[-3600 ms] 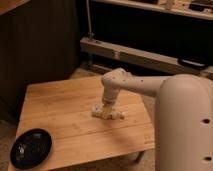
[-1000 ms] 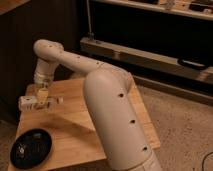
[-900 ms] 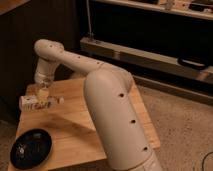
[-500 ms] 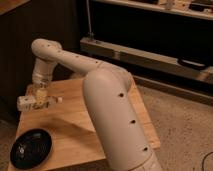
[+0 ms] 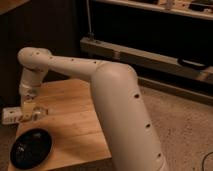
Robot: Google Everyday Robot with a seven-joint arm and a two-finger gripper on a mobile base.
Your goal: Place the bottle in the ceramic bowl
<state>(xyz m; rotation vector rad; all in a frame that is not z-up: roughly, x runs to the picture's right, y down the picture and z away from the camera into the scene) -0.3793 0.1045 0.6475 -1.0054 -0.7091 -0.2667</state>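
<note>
Your gripper [image 5: 31, 111] is clamped on the bottle [image 5: 14, 115], held at the table's [image 5: 75, 120] left edge, at about twelve o'clock from the bowl [image 5: 30, 148]. Let go here and it likely drops onto the wood or off the edge. The bottle lies level, long axis pointing nine to three o'clock; which end carries the cap isn't clear.

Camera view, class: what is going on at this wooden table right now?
The robot's gripper is shut on the bottle, holding it sideways over the left edge of the wooden table. The ceramic bowl sits near the front left corner, nearer the camera than the bottle. The bottle is not yet in it.
</note>
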